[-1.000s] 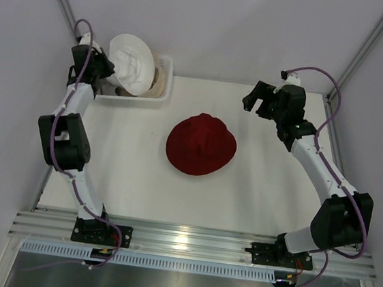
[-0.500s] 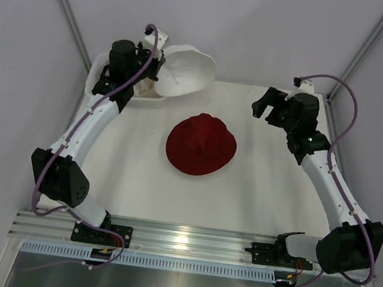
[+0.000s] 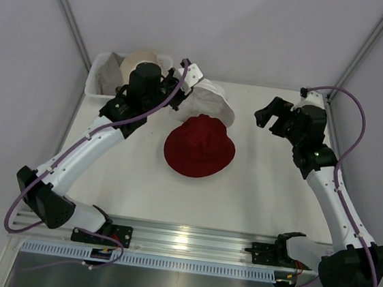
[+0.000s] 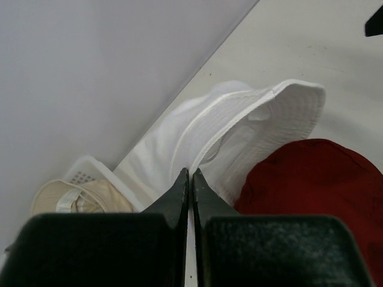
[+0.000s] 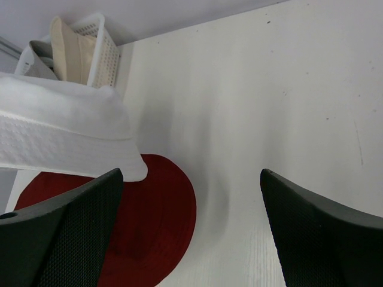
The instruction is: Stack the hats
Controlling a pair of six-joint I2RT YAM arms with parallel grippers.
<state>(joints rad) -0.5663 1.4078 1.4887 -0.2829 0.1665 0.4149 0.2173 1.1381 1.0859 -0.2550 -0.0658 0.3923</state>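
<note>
The dark red hat (image 3: 199, 146) lies crown up in the middle of the table. My left gripper (image 3: 184, 99) is shut on the brim of the white hat (image 3: 211, 103), which hangs just above the red hat's far left edge. In the left wrist view the closed fingertips (image 4: 191, 174) pinch the white hat (image 4: 239, 125), with the red hat (image 4: 311, 185) below right. The beige hat (image 3: 142, 59) and the grey hat (image 3: 111, 73) sit in the basket. My right gripper (image 3: 266, 117) hangs open right of the red hat, holding nothing; its wrist view shows its wide jaws (image 5: 190, 173).
The white mesh basket (image 3: 95, 84) stands at the table's back left corner against the wall. Pale walls and slanted frame bars close in the back and sides. The arms' bases sit on the metal rail along the near edge.
My left arm has swung the white hat from the basket rightward and up over the red hat's far edge. The right arm drifted slightly right, its gripper still open.
</note>
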